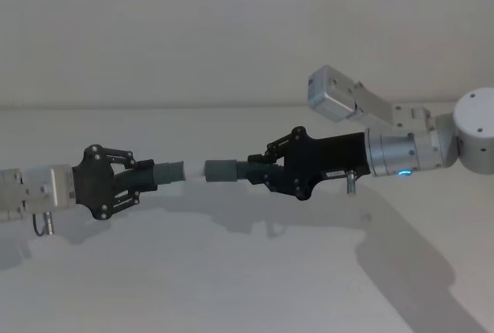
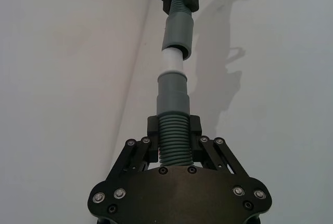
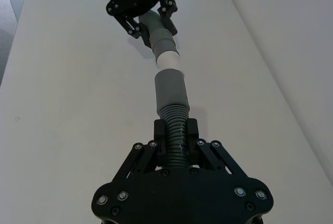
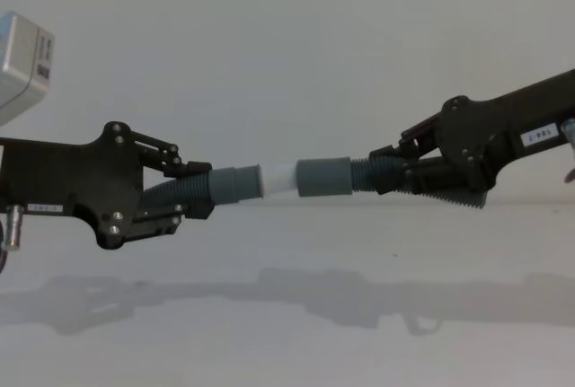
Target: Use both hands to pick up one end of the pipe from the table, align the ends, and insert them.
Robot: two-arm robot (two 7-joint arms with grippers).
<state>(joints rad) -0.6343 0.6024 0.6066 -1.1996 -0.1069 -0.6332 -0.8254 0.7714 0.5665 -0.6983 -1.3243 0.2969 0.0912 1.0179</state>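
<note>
- Above the table (image 1: 231, 271), both grippers hold the pipe's two ends up in the air, facing each other near the middle of the head view.
- Left gripper (image 1: 147, 177) reaches in from 9 o'clock in the head view; its jaws are clamped on the corrugated pipe (image 2: 175, 138) just behind a cuff.
- Right gripper (image 1: 258, 171) comes in from 3 o'clock on its silver-grey wrist (image 1: 397, 154), jaws likewise closed around the ribbed hose just behind its own cuff.
- The cuff with the white tip (image 4: 277, 179) sits on the left gripper's side — grey collar first, then the narrower white section pointing toward 3 o'clock in the chest view.
- The plain wider sleeve (image 4: 323, 177) sits on the right gripper's side, its open mouth turned toward 9 o'clock.
- In the chest view the white tip meets the mouth of the sleeve, the two roughly in line; how deep it sits inside cannot be told.
- From the head view the two ends look slightly apart, with a pale stretch between them.
- Both wrist views show the white section running between the two grey cuffs, the far gripper gripping the hose beyond.
- Shadows of both arms fall on the table below — the pipe ends hang well clear of it.
</note>
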